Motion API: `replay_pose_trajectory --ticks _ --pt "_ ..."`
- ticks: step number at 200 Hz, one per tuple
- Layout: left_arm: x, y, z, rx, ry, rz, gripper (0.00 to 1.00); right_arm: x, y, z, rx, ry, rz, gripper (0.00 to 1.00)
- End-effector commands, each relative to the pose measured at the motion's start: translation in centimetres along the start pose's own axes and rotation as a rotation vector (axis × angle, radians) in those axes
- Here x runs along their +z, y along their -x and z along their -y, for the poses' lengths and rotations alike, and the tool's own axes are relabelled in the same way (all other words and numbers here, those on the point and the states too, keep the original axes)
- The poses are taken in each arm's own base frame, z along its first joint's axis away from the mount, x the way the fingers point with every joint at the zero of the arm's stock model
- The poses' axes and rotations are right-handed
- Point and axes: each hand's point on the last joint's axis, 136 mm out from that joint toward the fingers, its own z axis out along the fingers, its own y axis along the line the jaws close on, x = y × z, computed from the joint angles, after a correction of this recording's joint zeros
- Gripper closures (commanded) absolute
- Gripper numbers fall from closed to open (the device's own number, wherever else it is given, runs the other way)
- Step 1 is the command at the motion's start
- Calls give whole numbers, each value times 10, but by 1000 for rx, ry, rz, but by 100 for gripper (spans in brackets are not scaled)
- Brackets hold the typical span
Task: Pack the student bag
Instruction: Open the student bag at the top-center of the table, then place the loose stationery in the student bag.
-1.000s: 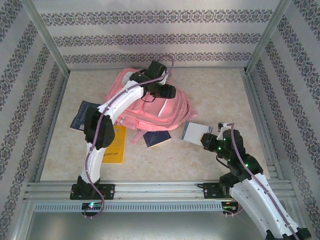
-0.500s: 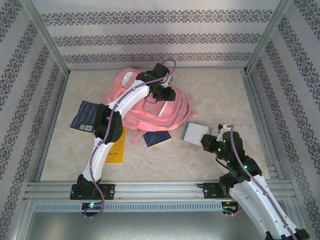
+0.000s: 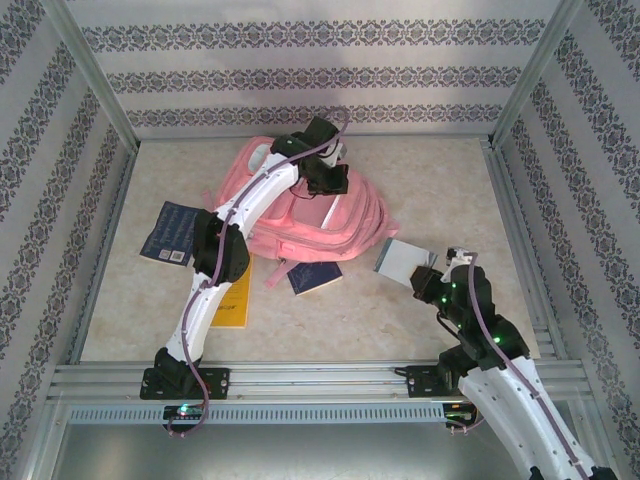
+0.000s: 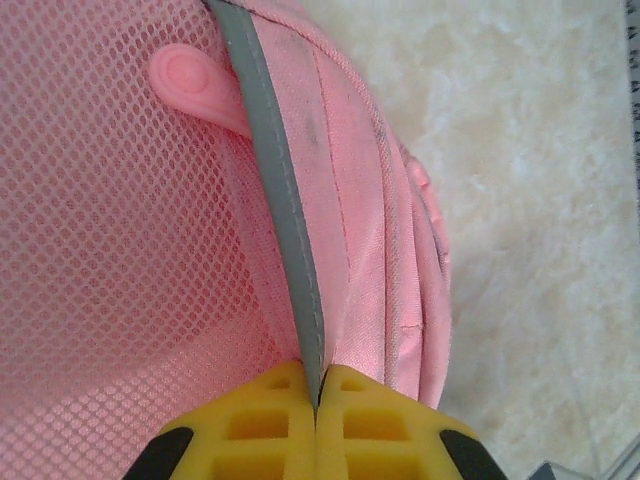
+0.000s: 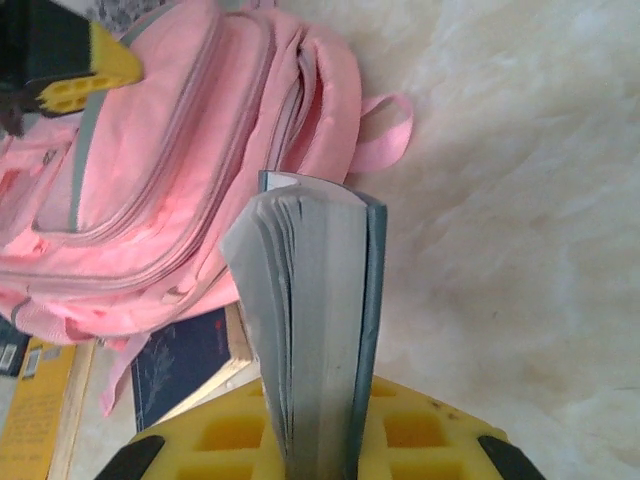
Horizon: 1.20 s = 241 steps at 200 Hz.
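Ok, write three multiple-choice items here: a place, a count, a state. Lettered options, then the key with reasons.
1. Where does the yellow book lie?
A. On the table, near-left of the pink backpack
B. On top of the backpack
C. In the table's far right corner

2. How many books lie flat on the table?
A. One
B. Three
C. Five

3. What is the left gripper doing?
A. Hanging open over bare table
B. Shut on the backpack's grey trim
C. Shut on a book

Key:
1 A, it lies beside the left arm, nearer than the backpack.
2 B, the left dark blue book, the middle dark blue book and the yellow one; the grey book is held in the right gripper.
3 B, its jaws meet on the trim.
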Motion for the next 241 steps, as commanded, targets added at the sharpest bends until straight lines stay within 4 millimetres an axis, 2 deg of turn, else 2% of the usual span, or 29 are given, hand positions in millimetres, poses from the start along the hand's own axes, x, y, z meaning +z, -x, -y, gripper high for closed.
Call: replay_pose_trajectory --ticks 1,48,77,102,131,159,210,241 --pt "-57 1 54 60 -98 53 100 -23 36 -2 65 -23 162 100" --pt "-143 1 88 111 -140 169 100 -41 57 -16 83 24 243 100" --pt "-193 -2 98 133 -149 236 100 -40 61 -24 93 57 246 100" --pt "-222 -3 102 141 -186 270 100 -30 58 -37 104 129 218 100" --pt "-236 -3 101 132 -233 271 100 -10 46 -61 118 242 107 100" --pt "-245 -3 104 131 -270 274 100 0 38 -80 142 340 34 100" --pt "-242 -4 111 128 -331 247 100 4 47 -103 238 466 28 100" --pt "-238 -4 113 124 -352 233 100 23 53 -116 339 493 -25 100"
